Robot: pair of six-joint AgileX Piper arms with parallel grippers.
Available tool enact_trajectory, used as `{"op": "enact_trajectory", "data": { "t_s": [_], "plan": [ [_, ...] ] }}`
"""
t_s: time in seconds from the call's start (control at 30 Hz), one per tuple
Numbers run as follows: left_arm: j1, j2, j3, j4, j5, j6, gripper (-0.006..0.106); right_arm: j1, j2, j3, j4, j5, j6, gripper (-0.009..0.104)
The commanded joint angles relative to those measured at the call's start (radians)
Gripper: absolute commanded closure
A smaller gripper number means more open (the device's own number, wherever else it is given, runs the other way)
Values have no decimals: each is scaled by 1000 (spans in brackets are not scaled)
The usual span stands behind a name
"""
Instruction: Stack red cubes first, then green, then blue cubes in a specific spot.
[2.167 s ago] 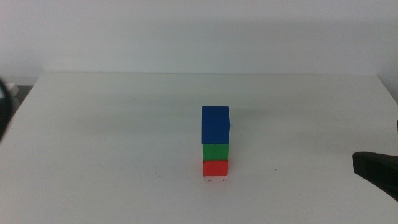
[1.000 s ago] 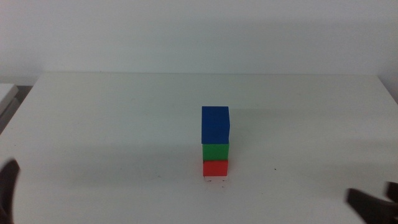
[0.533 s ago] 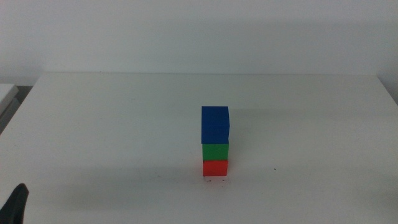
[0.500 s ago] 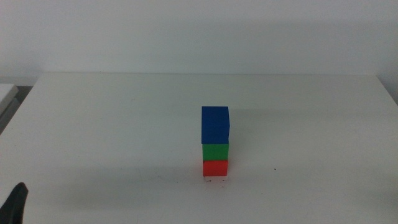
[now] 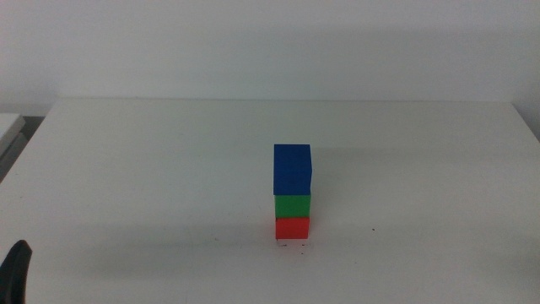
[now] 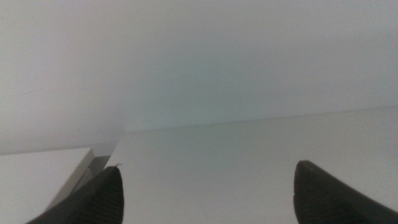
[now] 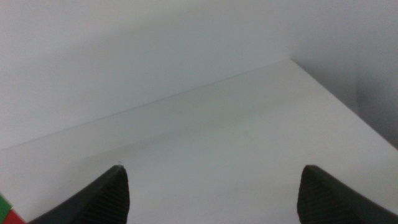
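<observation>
The blue cube [image 5: 293, 169] sits on green [image 5: 293, 206], green on red [image 5: 292, 228]. Both claws, left [image 6: 208, 193] and right [image 7: 214, 193], are wide open, holding nothing.

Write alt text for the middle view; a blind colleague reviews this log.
A three-cube stack stands on a white table: red cube at the bottom, green cube in the middle, blue cube on top. A dark sliver of the left gripper shows at the lower left corner.

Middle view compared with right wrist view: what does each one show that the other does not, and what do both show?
Only the middle view shows the blue cube on top of the whole stack, and the left gripper at the bottom left corner. Only the right wrist view shows the open right gripper. Both show the white table, the green cube and the red cube.
</observation>
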Motion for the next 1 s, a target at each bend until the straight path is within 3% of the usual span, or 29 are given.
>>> {"op": "enact_trajectory", "data": {
  "t_s": [0.0,0.1,0.17,0.23,0.3,0.63,0.97],
  "plan": [
    [3,-3,1,2,-12,0,7,22,-4,4,-9,-17,-6,2],
    [3,-3,1,2,-12,0,7,40,-4,4,-31,-21,-52,2],
    [3,-3,1,2,-12,0,7,46,-4,4,-21,-48,-228,2],
    [3,-3,1,2,-12,0,7,46,-4,4,50,-65,-385,2],
    [3,-3,1,4,-12,0,7,46,-4,4,90,-65,-444,2],
    [3,-3,1,66,-12,0,7,46,-4,4,90,-88,-443,2],
    [3,-3,1,66,-14,0,7,46,-4,4,90,-88,-441,2]
  ]
}}
